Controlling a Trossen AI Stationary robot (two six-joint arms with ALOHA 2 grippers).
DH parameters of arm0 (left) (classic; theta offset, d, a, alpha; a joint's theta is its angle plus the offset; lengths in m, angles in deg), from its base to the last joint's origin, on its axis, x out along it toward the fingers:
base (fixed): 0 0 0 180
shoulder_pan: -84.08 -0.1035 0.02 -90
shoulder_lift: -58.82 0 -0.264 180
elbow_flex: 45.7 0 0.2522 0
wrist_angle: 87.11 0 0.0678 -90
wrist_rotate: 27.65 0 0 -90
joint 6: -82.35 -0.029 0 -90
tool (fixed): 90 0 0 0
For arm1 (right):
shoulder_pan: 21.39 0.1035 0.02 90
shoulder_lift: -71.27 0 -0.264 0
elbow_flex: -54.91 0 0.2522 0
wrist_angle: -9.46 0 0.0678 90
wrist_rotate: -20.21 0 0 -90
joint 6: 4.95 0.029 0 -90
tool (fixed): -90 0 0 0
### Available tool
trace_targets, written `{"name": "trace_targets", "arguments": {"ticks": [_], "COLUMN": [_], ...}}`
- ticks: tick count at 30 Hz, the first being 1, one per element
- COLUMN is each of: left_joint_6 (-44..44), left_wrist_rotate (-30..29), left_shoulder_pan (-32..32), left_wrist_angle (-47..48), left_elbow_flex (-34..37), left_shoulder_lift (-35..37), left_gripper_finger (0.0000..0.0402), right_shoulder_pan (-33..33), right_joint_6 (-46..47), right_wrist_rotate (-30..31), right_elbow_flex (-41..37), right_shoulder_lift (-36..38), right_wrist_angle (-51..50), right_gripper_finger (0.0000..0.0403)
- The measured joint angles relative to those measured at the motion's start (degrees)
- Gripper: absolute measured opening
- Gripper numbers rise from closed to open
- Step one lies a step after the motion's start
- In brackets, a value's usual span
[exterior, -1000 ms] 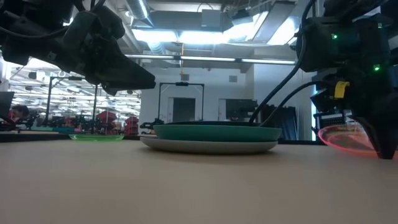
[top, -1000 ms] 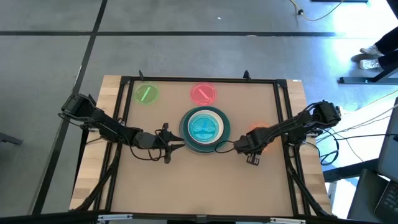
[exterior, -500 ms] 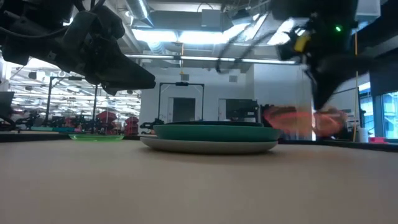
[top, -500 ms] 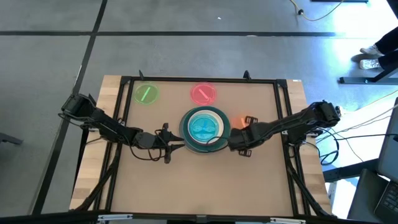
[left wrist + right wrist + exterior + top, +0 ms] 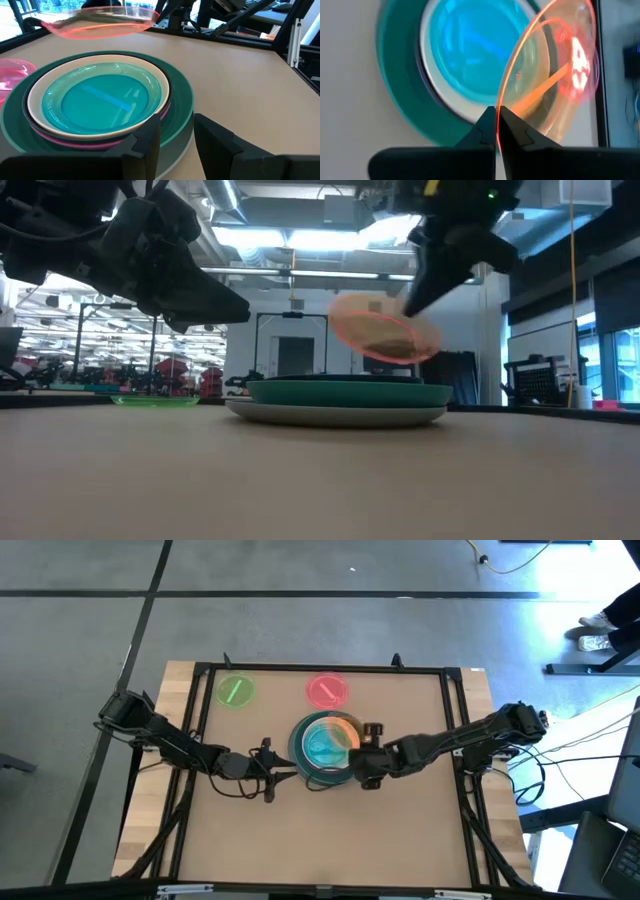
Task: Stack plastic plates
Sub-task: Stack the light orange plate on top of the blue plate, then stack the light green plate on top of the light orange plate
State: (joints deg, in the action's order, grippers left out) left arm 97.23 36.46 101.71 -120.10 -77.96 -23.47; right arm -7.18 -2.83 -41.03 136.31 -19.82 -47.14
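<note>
A stack of plates [image 5: 326, 748] stands mid-table with a grey plate at the bottom, then teal, dark, magenta and white ones, and a teal-blue plate [image 5: 102, 102] on top. My right gripper [image 5: 358, 747] is shut on a clear orange plate [image 5: 385, 338] held tilted above the stack's right part. My left gripper [image 5: 177, 137] is open and hovers at the stack's left rim, touching nothing. A small green plate [image 5: 235, 690] and a pink plate [image 5: 327, 690] lie flat near the far edge. My right gripper pinches the orange plate's rim [image 5: 501, 102] between its two fingers [image 5: 485, 127], coming from the table's right. The plate is lifted clear and tilted, and it stands out over the stack [image 5: 340, 395] without touching it.
A black frame [image 5: 320, 668] runs around the table's work area. Bare tabletop lies on the near side of the stack [image 5: 320, 830] and to its right [image 5: 420, 720]. The room behind shows in the low view.
My right gripper has carried the orange plate from the table's right side toward the stack, rising as it went. The plate has left the tabletop, is lifted clear and has tipped from flat to tilted.
</note>
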Motion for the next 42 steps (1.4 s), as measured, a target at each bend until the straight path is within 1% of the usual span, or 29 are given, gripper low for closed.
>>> {"name": "trace_targets", "arguments": {"ticks": [4, 8, 11, 14, 22, 27, 32, 33, 35, 37, 42], "left_joint_6": [0.0, 0.0, 0.0, 0.0, 0.0, 0.0, 0.0, 0.0, 0.0, 0.0, -0.4], "left_wrist_rotate": [0.0, 0.0, 0.0, 0.0, 0.0, 0.0, 0.0, 0.0, 0.0, 0.0, 0.0], "left_shoulder_pan": [0.0, 0.0, 0.0, 0.0, 0.0, 0.0, 0.0, 0.0, 0.0, 0.0, 0.0], "left_wrist_angle": [0.0, 0.0, 0.0, 0.0, 0.0, 0.0, -0.4, -0.4, -0.4, -0.4, -0.4], "left_elbow_flex": [0.0, 0.0, 0.0, 0.0, 0.0, 0.0, 0.0, 0.0, 0.0, 0.0, 0.0], "left_shoulder_lift": [0.0, 0.0, 0.0, 0.0, 0.0, 0.0, 0.0, 0.0, 0.0, 0.0, 0.0], "left_gripper_finger": [0.0112, 0.0112, 0.0112, 0.0112, 0.0112, 0.0111, 0.0111, 0.0111, 0.0112, 0.0111, 0.0111], "right_shoulder_pan": [0.0, 0.0, 0.0, 0.0, -2.7, -4.9, -6.6, -7.0, -7.3, -7.3, -7.1], "right_joint_6": [-6.9, -11.6, -14.2, -15.9, -15.6, -12.5, -8.2, -8.1, -7.7, -6.8, -6.8], "right_wrist_rotate": [-1.9, -6.2, -8.6, -8.9, -9.0, -14.1, -15.4, -16.4, -17.6, -17.8, -18.7], "right_elbow_flex": [-2.1, -3.9, -5.9, -7.9, -12.7, -14.1, -14.3, -14.3, -14.3, -14.3, -14.2], "right_shoulder_lift": [0.0, 0.0, 0.0, 0.0, 0.0, -0.1, -0.6, -0.6, -0.6, -0.6, -0.6], "right_wrist_angle": [11.0, 19.9, 26.1, 30.7, 32.6, 32.5, 32.7, 32.7, 33.2, 33.3, 36.5], "right_gripper_finger": [0.0005, 0.0005, 0.0005, 0.0005, 0.0005, 0.0005, 0.0005, 0.0006, 0.0015, 0.0034, 0.0109]}}
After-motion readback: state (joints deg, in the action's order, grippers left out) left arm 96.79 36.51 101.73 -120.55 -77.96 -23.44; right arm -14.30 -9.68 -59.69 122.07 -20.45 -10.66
